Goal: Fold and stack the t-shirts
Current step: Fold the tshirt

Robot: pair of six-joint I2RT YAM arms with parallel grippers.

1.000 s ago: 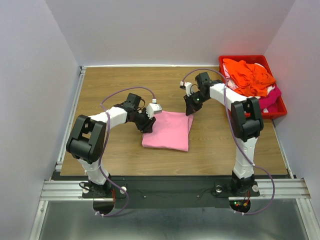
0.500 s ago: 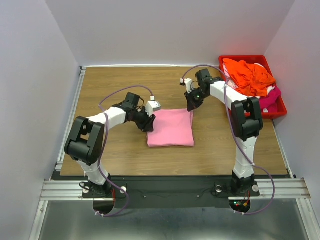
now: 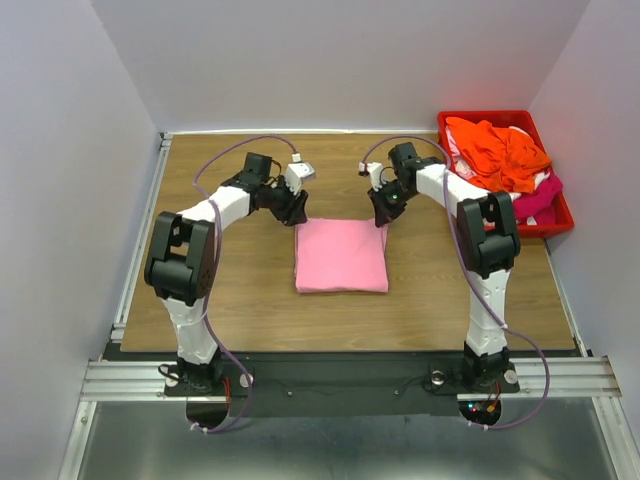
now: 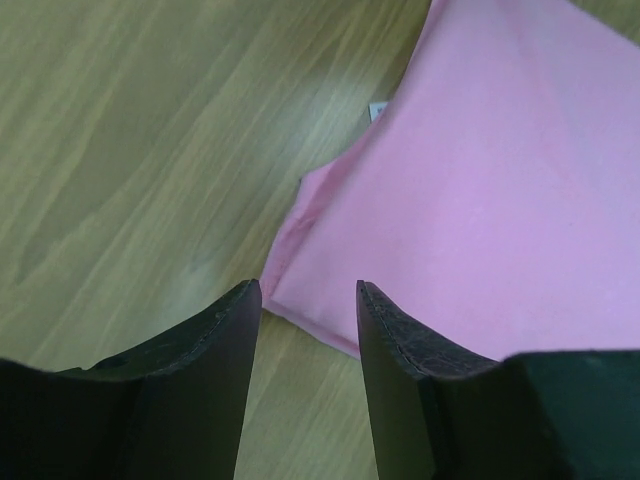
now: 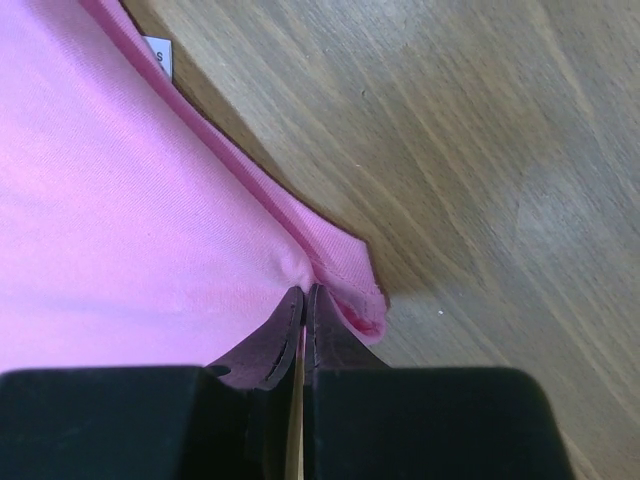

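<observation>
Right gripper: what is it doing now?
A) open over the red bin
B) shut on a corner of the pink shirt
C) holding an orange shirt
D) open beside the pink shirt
B: the right wrist view shows the right gripper closed, pinching the corner of the pink t-shirt.

Pink tee [image 3: 341, 255] folded flat, ctr of table [image 3: 230, 300]; orange tee [image 3: 497, 152] crumpled atop magenta tee [image 3: 540, 202] in red bin [image 3: 480, 117], far R

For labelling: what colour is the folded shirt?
The folded cloth t-shirt is light pink; top external view.
</observation>
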